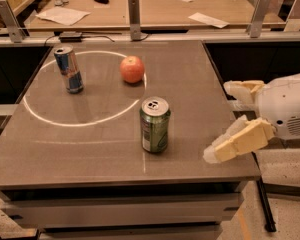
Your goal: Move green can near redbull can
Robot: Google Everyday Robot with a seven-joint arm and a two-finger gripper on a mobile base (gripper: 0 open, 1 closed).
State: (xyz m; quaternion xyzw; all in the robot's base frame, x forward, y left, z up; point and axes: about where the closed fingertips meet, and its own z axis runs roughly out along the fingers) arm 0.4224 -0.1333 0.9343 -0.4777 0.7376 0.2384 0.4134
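Observation:
The green can [155, 125] stands upright on the grey table [90, 149], right of centre toward the front. The redbull can [69, 69], slim and blue-and-silver, stands upright at the back left. My gripper [219, 121] reaches in from the right, over the table's right edge, to the right of the green can and apart from it. Its two cream fingers [237, 143] are spread wide and hold nothing.
A red apple [132, 69] sits at the back centre, between the two cans. A bright ring of light lies on the left half of the tabletop. Behind the table runs a wooden desk [160, 9] with papers and metal posts.

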